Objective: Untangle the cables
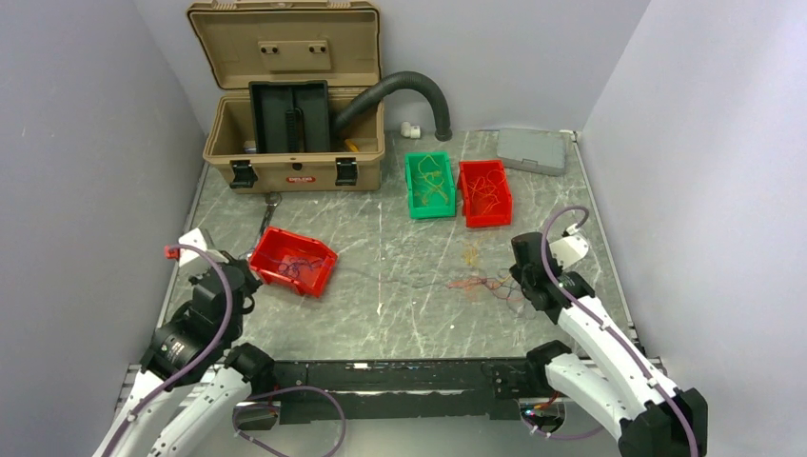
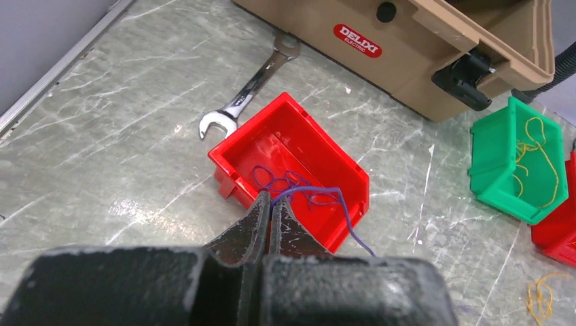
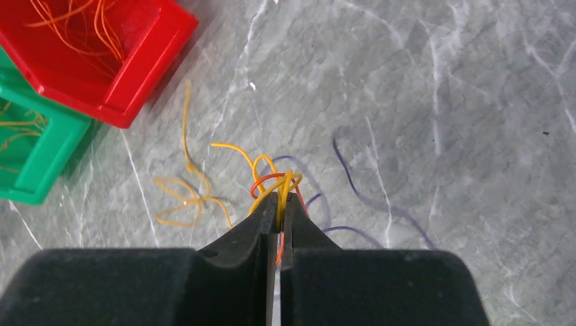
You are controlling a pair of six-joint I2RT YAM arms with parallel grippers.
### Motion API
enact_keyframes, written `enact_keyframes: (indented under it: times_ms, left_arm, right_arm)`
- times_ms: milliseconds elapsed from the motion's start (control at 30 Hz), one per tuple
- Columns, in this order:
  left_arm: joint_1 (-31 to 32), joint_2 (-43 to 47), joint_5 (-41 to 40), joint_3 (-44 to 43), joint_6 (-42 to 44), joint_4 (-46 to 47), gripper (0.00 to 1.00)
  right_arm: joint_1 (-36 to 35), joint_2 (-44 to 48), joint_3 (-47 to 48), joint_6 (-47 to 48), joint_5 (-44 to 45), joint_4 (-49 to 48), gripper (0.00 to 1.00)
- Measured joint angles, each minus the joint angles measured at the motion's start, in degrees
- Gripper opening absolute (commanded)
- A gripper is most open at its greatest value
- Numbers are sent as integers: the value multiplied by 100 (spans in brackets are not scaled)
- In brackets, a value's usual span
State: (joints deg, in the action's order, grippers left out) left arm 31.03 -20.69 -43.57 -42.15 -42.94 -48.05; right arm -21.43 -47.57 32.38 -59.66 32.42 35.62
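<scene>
The cables [image 3: 272, 178] hung as a small knot of yellow, orange and red strands above the counter [image 3: 475, 102], toward its right side, with thin purple strands curling around them. The right end effector [image 3: 280, 198] was closed on that knot, yellow and orange strands pinched between its tips. A loose yellow-orange loop lay just left of it. Beyond stood the far red bin [image 3: 156, 54] holding orange strands and, beside it, the green bin [image 3: 34, 156] holding yellow ones.

Across the counter, the left end effector [image 2: 272, 202] was also closed. A purple strand [image 2: 337, 192] came out from between its tips over the near red bin [image 2: 272, 129], which held more purple loops. A wrench [image 2: 248, 92] lay just beside that bin, pointing toward the open tan toolbox [image 2: 407, 47]. A black hose [image 1: 400, 84] arched out of the toolbox, and a grey case [image 1: 533, 149] sat at the back right.
</scene>
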Motion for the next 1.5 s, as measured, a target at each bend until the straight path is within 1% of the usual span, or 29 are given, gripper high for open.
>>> enact_keyframes:
  times_ms: [67, 133, 200, 267, 367, 400, 433, 467, 500, 533, 567, 600, 667, 733, 833, 900, 1067, 1133, 1233, 1333, 1500]
  left_arm:
    - [-9, 20, 7, 2, 57, 26, 0]
    - [-17, 48, 282, 42, 350, 275, 0]
    - [-20, 55, 743, 140, 669, 671, 0]
    - [-20, -81, 1419, 223, 1036, 1049, 0]
    - [-20, -717, 2321, 179, 1425, 1438, 2]
    - [-20, -953, 2524, 142, 1513, 1491, 6]
    - [-20, -1193, 2702, 92, 1580, 1497, 11]
    - [-20, -1458, 2905, 44, 1661, 1545, 21]
    - [-20, -1687, 3108, 9, 1740, 1593, 33]
    - [-20, -1829, 3246, -2, 1792, 1624, 44]
    - [-20, -2000, 3451, -4, 1832, 1668, 55]
    - [-20, -2114, 3609, -4, 1897, 1700, 65]
    - [2, -2306, 3956, -9, 1974, 1781, 78]
    - [76, -2461, 4183, -22, 2026, 1851, 87]
    - [354, -2815, 4304, -162, 2092, 1878, 95]
    - [627, -3178, 4323, -337, 2127, 1910, 99]
    - [1333, -4339, 4330, -787, 2197, 2166, 99]
    - [1576, -4863, 4304, -1016, 2291, 2168, 99]
    - [1991, -5980, 4120, -1733, 2531, 1967, 99]
    - [2223, -6857, 4022, -2260, 2684, 1954, 98]
    - [2275, -7600, 4035, -2391, 2743, 1941, 96]
  right_arm:
    - [42, 107, -13, -37, 57, 42, 3]
    - [50, 138, -28, 61, 9, 26, 2]
    - [50, 116, -33, 254, -133, -50, 2]
    - [50, 66, -33, 529, -393, -214, 2]
    - [50, 0, -33, 850, -752, -413, 6]
    - [50, -9, -33, 938, -844, -463, 10]
    - [50, -11, -33, 1010, -907, -496, 17]
    - [50, -7, -33, 1099, -988, -540, 32]
    - [50, -4, -33, 1178, -1056, -579, 50]
    - [50, -7, -33, 1217, -1097, -608, 65]
    - [50, -7, -33, 1325, -1200, -634, 70]
    - [50, -9, -33, 1451, -1287, -667, 74]
    - [50, -28, -31, 1681, -1484, -748, 77]
    - [50, -92, -28, 1867, -1641, -800, 82]
    - [50, -306, 48, 2116, -1816, -787, 88]
    - [50, -509, 168, 2262, -1917, -785, 91]
    - [37, -911, 339, 2468, -2116, -809, 92]
    - [33, -938, 339, 2500, -2179, -817, 92]
    - [22, -940, 339, 2559, -2297, -846, 92]
    - [17, -942, 339, 2608, -2387, -874, 92]
    - [9, -940, 339, 2662, -2406, -874, 92]
